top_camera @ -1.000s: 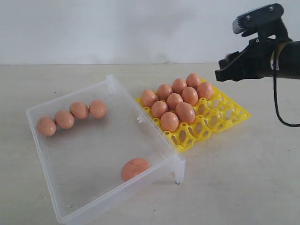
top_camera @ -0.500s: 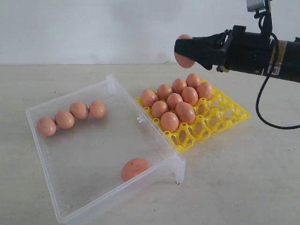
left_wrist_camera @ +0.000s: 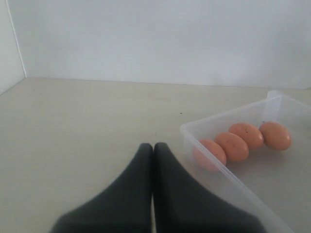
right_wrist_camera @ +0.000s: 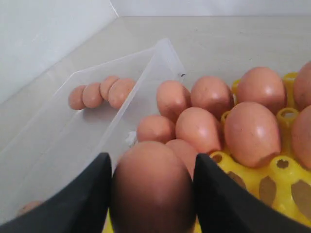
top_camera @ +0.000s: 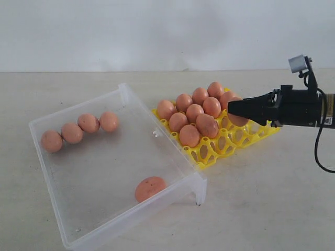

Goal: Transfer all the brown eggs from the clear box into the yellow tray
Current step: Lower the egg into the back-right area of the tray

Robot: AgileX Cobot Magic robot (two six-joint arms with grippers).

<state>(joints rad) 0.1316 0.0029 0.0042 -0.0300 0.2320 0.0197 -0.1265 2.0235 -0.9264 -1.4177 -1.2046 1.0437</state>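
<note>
right gripper jaws pinching matte orange-brown egg at 3 o'clock of yellow plastic lattice tray | left gripper jaws pressed together

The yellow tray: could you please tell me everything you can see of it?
The yellow tray is bright plastic, a square openwork lattice of round cups with pegs. It lies flat on the table beside the clear box. Brown eggs fill the cups nearer the box; over the empty cups the right tool holds an egg.
</note>
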